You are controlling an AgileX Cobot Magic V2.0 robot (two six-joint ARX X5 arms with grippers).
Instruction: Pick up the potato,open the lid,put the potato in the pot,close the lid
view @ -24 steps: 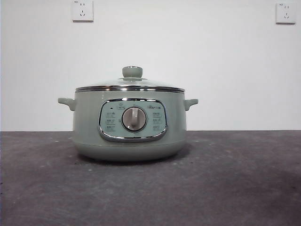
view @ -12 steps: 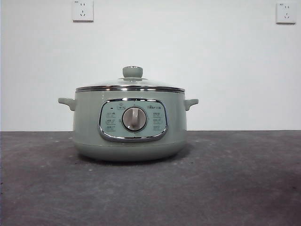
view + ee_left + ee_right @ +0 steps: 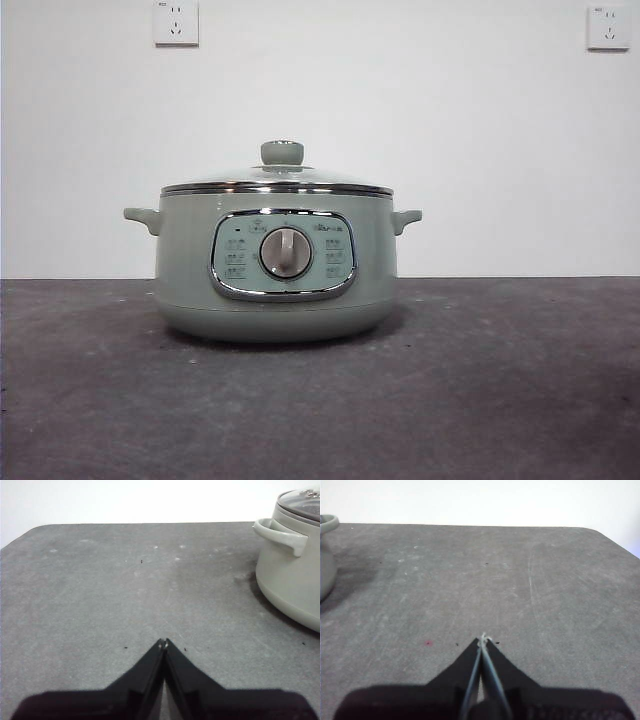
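The sage-green pot [image 3: 275, 270] stands in the middle of the dark grey table in the front view, its dial panel facing the camera. The glass lid [image 3: 277, 180] with its green knob sits shut on the pot. The potato is out of view in every frame. My left gripper [image 3: 163, 642] is shut and empty above bare table, with the pot [image 3: 292, 570] off to one side. My right gripper [image 3: 483, 640] is shut and empty above bare table, with only an edge of the pot [image 3: 326, 555] showing. Neither arm shows in the front view.
The grey table [image 3: 500, 400] stretches around the pot on all sides. A white wall with two sockets [image 3: 175, 22] [image 3: 607, 27] stands behind it. The table's rounded far corners show in both wrist views.
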